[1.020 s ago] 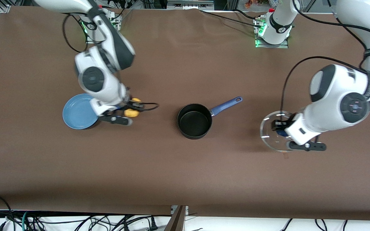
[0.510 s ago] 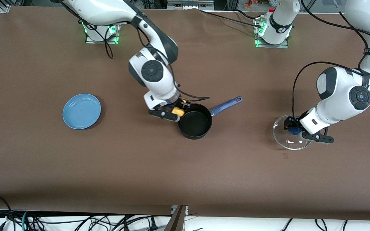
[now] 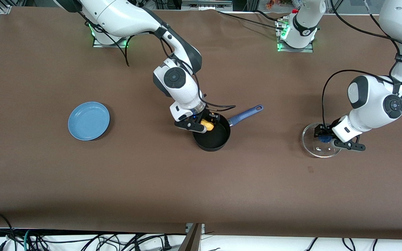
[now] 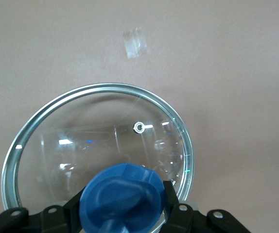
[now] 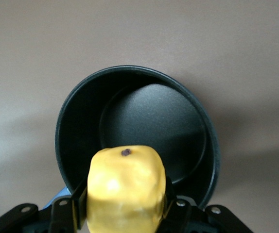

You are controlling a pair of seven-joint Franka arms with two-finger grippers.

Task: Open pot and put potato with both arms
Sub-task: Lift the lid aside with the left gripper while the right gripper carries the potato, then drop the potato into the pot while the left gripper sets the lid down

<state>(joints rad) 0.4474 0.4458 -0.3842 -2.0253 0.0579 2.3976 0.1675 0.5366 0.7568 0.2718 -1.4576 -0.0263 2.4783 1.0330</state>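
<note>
The black pot (image 3: 212, 136) with its long blue handle (image 3: 246, 114) stands open at the table's middle; it also shows in the right wrist view (image 5: 144, 126). My right gripper (image 3: 206, 123) is shut on the yellow potato (image 3: 207, 124) and holds it over the pot's rim; the potato fills the right wrist view's foreground (image 5: 126, 189). My left gripper (image 3: 325, 138) is shut on the blue knob (image 4: 122, 199) of the glass lid (image 3: 319, 141), which is low over the table toward the left arm's end. The lid's metal rim (image 4: 100, 92) shows only in part.
A flat blue plate (image 3: 89, 121) lies on the brown table toward the right arm's end. A small scrap of clear tape (image 4: 135, 42) lies on the table near the lid. Cables run along the table's near edge.
My right gripper carried the potato from beside the blue plate to over the pot's rim. My left gripper moved the lid farther toward the left arm's end.
</note>
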